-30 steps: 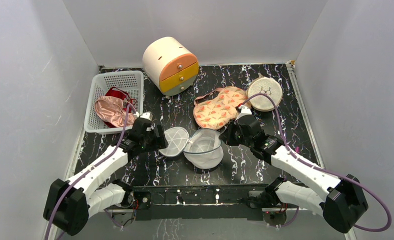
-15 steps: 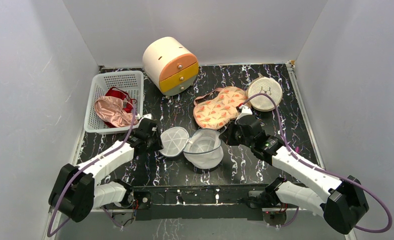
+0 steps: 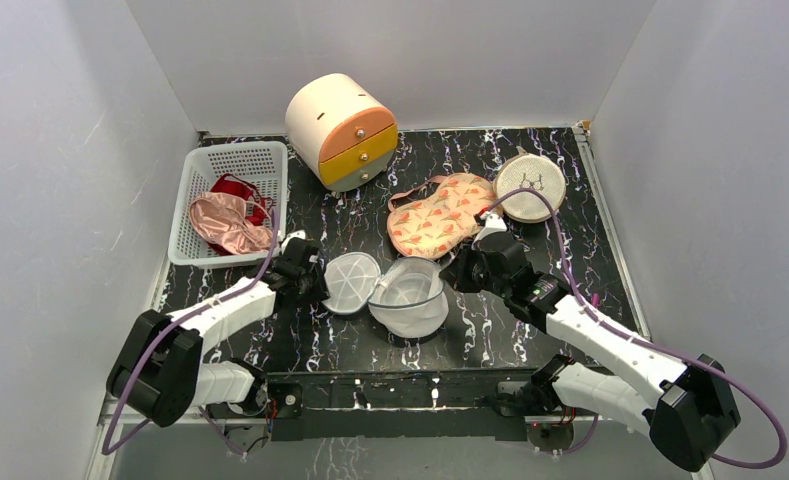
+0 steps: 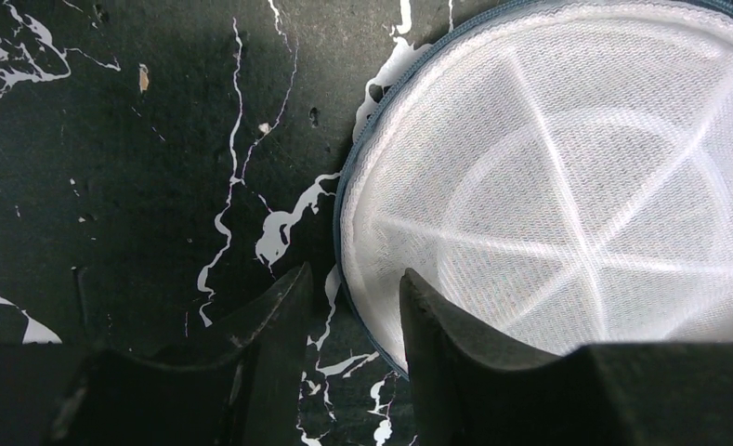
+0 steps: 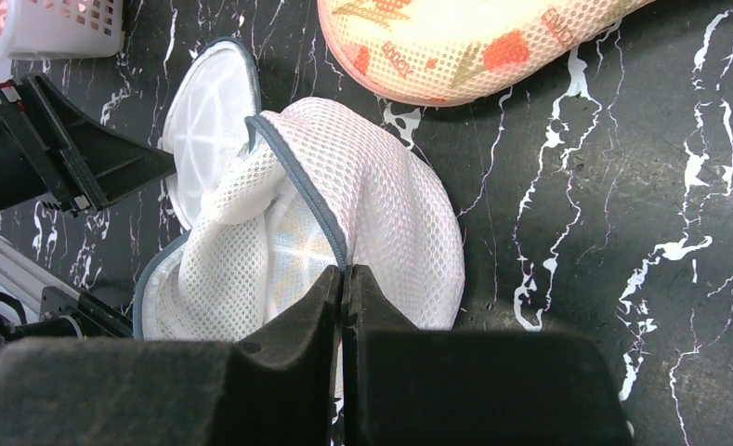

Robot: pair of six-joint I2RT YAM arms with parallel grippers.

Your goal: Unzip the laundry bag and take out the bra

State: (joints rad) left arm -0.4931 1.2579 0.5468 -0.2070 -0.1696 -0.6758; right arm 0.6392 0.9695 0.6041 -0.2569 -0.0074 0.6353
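Marbled tabletop (image 3: 480,335); right pincer (image 5: 344,274) clamps laundry bag (image 5: 390,214), contents indistinct through mesh.

I see the laundry bag (image 3: 410,300) at the near middle of the table (image 3: 470,335), its lid (image 3: 350,283) lying flat just left of it. Behind the bag lies a bra-shaped mesh wash bag, with a round pouch (image 3: 530,183) to its right. A drawer unit (image 3: 340,128) stands at rear centre. A basket (image 3: 232,158) at rear left holds garments (image 3: 225,222).

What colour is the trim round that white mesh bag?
Blue-grey; the laundry bag shows it best in the right wrist view.
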